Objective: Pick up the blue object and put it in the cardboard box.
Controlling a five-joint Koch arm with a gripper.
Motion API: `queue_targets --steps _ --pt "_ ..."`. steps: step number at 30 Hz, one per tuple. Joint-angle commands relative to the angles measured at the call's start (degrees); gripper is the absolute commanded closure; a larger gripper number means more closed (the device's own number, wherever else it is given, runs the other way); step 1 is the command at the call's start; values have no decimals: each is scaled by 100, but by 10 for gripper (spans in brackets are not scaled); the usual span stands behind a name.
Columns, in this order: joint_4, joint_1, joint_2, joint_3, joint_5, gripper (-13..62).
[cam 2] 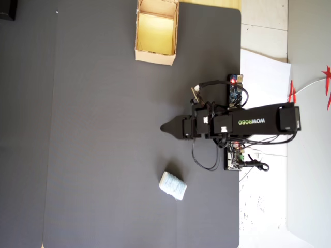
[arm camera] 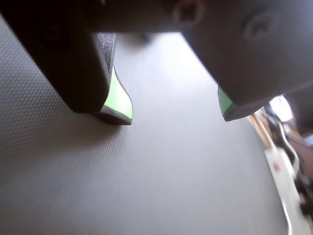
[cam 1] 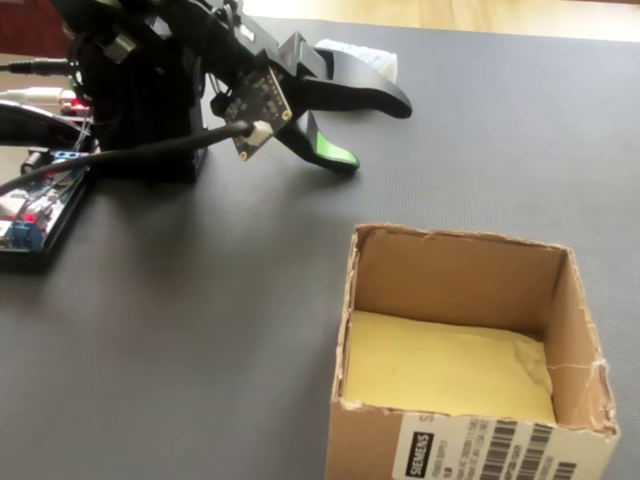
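Blue object [cam 2: 172, 185] flat on mat, long axis diagonal in overhead view; gripper [arm camera: 173, 115] released, empty.

WOWROBO on arm [cam 2: 258, 121], SIEMENS on cardboard box [cam 1: 470, 440]

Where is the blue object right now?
In the overhead view the blue object lies on the dark mat, below the arm and far from the cardboard box.

Matt dark mat [cam 2: 103, 155], raw cardboard box [cam 1: 470, 440], seemingly cloth-like pad [cam 2: 171, 185]
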Motion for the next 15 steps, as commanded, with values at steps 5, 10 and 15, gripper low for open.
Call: queue_targets --steps 5,10,15 --pt "246 -712 501 149 290 147" --pt "167 -1274 492 141 299 148" --pt "123 -1846 492 105 492 145"
